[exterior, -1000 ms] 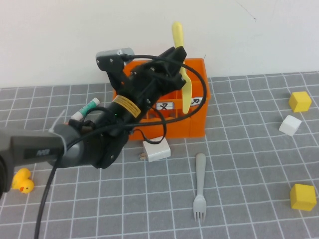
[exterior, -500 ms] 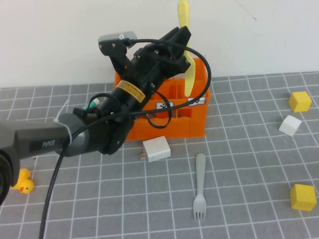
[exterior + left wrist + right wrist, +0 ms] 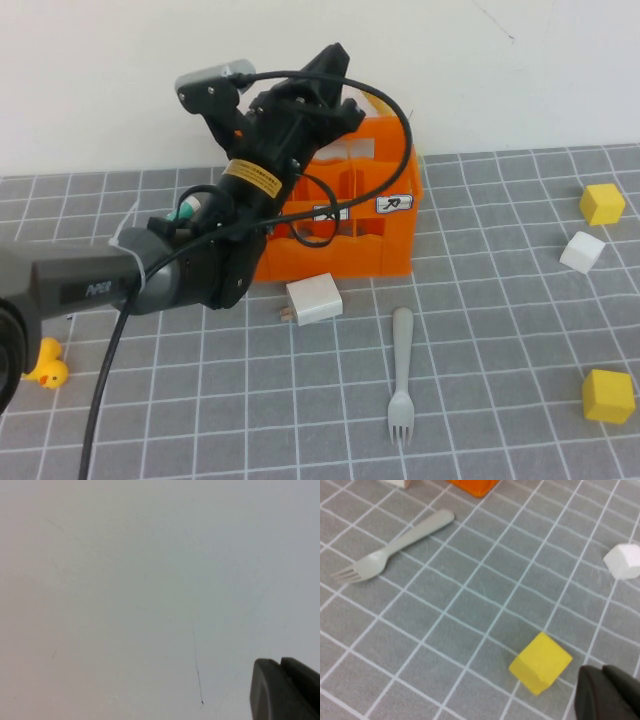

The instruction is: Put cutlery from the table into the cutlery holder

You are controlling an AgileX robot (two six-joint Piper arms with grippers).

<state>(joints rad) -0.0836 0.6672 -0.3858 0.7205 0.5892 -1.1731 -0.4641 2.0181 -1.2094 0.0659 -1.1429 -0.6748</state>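
While left claw point(image 3: 335, 75) hovers above cutlery holder point(image 3: 385, 235), it's empty; right claw point(image 3: 610, 692) too.

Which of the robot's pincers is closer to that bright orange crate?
Left. The left pincer hangs just above the orange crate's back edge. The right pincer is away from it, over the table by a yellow cube.

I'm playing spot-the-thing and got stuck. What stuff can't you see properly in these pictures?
- Inside of the orange crate: in the high view the left arm covers most of it, so its contents are hidden.
- Left gripper, above the crate: in the high view its own body masks its tip, and the left wrist view shows only its fingertips, in the lower right corner, against mostly bare wall.
- Right gripper: cut off at the right wrist view's corner, near a yellow cube. It is absent from the high view.
- Crate labels: too small to read.
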